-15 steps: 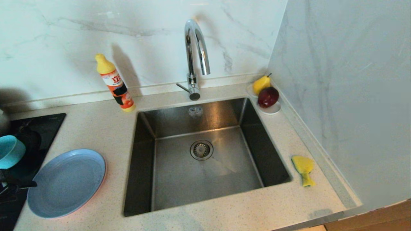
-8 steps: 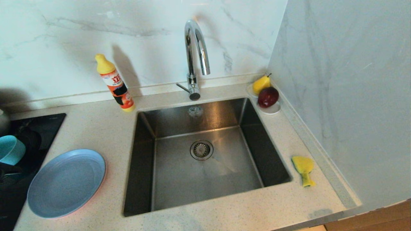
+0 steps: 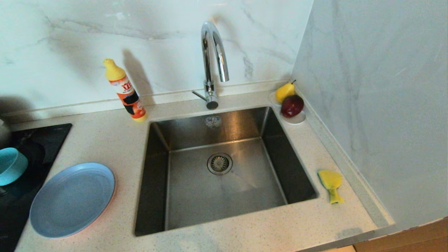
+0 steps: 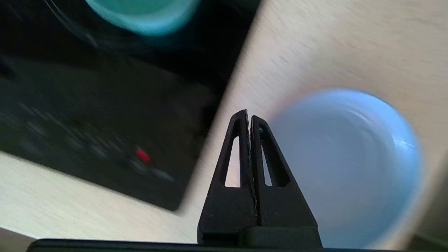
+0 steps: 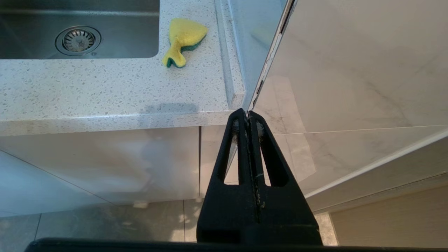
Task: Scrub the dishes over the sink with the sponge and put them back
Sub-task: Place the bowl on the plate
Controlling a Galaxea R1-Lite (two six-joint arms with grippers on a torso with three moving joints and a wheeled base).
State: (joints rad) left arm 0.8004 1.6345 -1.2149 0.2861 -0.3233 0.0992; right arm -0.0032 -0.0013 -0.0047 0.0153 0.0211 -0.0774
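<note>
1. Head view: blue plate and teal bowl left of sink; sponge right of it, on table.
2. Left wrist: left claw pinched together, empty, above plate edge.
3. Right wrist: right claw pressed together, empty, above table level.

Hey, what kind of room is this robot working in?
Most likely a home kitchen: a stainless sink with an arched chrome tap set in a speckled countertop, a black cooktop beside it, and a dish soap bottle against the marble backsplash.
</note>
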